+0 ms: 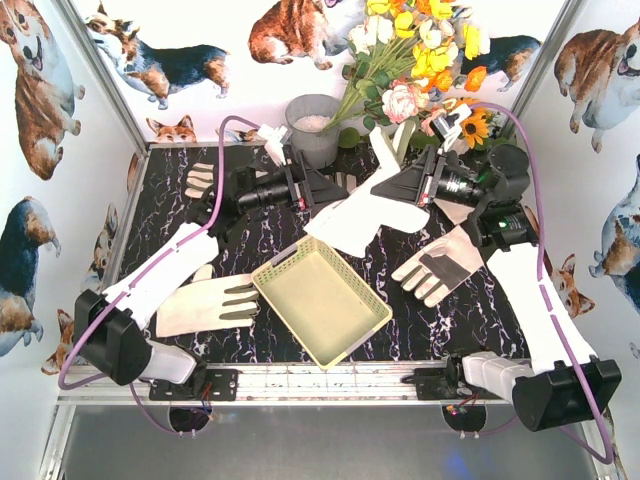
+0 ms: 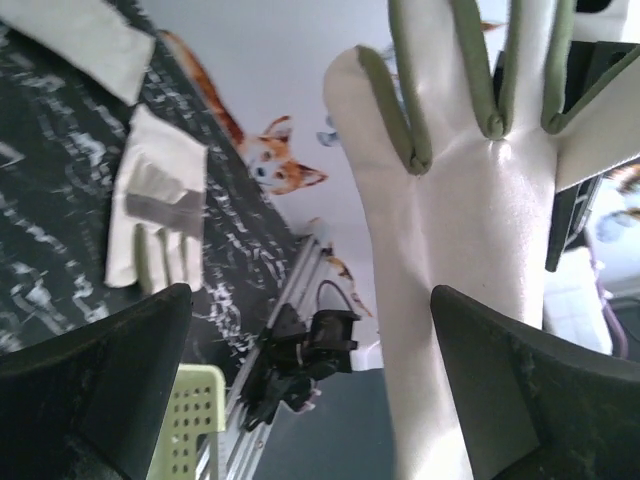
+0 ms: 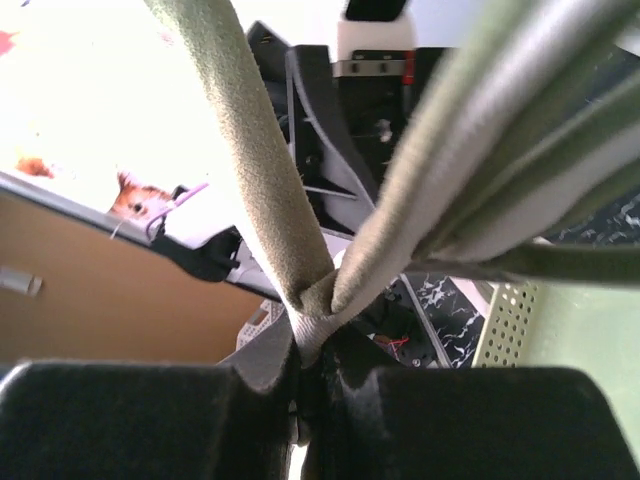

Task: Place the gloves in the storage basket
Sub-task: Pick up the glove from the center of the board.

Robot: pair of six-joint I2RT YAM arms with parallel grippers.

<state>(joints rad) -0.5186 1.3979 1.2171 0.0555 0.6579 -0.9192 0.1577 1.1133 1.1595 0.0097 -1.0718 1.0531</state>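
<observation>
Storage basket: table centre, nothing in it, long axis running far-left to near-right. Glove: held in the air over the basket's far corner, cuff hanging toward it. Right gripper: clamped on the glove between two fingers, so the basket lies below and nearward of it. Left gripper: spread wide beside the glove, holding nothing.

White-cased links between black joints; purple cables looped behind the jaws; matte black wedge-shaped fingers.
</observation>
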